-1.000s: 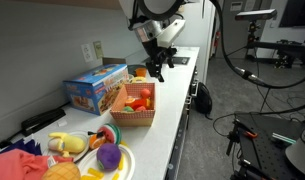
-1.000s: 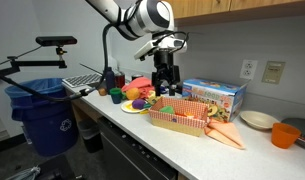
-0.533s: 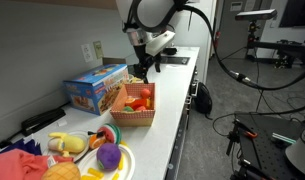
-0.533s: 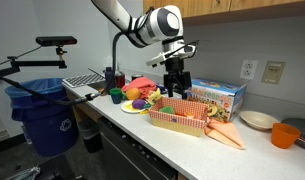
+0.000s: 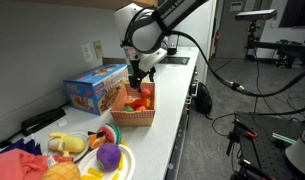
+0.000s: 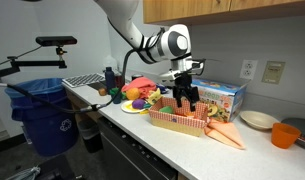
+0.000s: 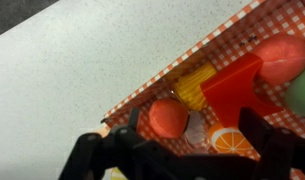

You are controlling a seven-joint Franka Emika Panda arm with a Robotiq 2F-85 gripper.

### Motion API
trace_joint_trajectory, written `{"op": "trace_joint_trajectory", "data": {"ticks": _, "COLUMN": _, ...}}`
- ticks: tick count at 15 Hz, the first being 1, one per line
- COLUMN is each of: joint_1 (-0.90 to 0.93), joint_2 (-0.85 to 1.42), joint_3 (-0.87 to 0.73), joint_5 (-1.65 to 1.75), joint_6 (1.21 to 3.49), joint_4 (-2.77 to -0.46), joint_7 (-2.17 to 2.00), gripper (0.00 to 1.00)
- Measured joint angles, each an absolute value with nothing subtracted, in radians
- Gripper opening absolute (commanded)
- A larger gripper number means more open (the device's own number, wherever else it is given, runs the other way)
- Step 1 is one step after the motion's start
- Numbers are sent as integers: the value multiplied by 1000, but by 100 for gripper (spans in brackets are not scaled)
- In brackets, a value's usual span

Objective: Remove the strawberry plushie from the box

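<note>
The box (image 5: 133, 117) has tan-orange woven sides and a red checked lining; it stands on the white counter in both exterior views (image 6: 178, 122). The wrist view looks down into it (image 7: 142, 92). The strawberry plushie (image 7: 167, 117), a small rounded red toy, lies inside near the box's edge, beside a yellow toy (image 7: 197, 85), a red fries-carton toy (image 7: 237, 85) and an orange slice (image 7: 230, 141). My gripper (image 7: 192, 125) is open and hangs just above the box's contents (image 5: 138, 84) (image 6: 187, 100). The plushie lies between the fingers, close to one of them, untouched.
A blue printed carton (image 5: 95, 88) (image 6: 218, 97) stands right behind the box. A plate of toys with a purple round one (image 5: 109, 155) is farther along the counter. An orange cloth (image 6: 224, 133), a bowl (image 6: 259, 120) and an orange cup (image 6: 285, 134) lie beyond. A blue bin (image 6: 42, 115) stands beside the counter.
The arm has moved across the counter and come down, from higher up over the box's front side to just over the box's inside. The gripper stays open.
</note>
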State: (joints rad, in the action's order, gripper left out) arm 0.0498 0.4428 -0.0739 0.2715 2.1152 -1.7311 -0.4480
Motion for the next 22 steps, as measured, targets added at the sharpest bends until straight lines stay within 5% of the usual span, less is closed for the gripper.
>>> {"op": "trace_joint_trajectory", "data": {"ticks": 9, "joint_1": 50, "joint_2": 589, "joint_3": -115, "joint_5": 238, "joint_6": 2121, "joint_4": -1630, "joint_7": -508, "gripper": 100}}
{"op": "trace_joint_trajectory", "data": {"ticks": 10, "joint_1": 50, "joint_2": 595, "joint_3": -116, "joint_5": 230, "joint_6": 2121, "joint_4": -1623, "joint_7": -515, "gripper": 79}}
{"op": "trace_joint_trajectory", "data": {"ticks": 20, "joint_1": 50, "joint_2": 607, "joint_3": -127, "joint_5": 200, "joint_6": 2121, "joint_4": -1614, "joint_7": -567, "gripper": 5}}
{"op": "trace_joint_trajectory", "data": {"ticks": 22, "joint_1": 52, "joint_2": 607, "joint_3": -131, "joint_5": 201, "joint_6": 2121, "joint_4": -1614, "joint_7": -583, "gripper": 0}}
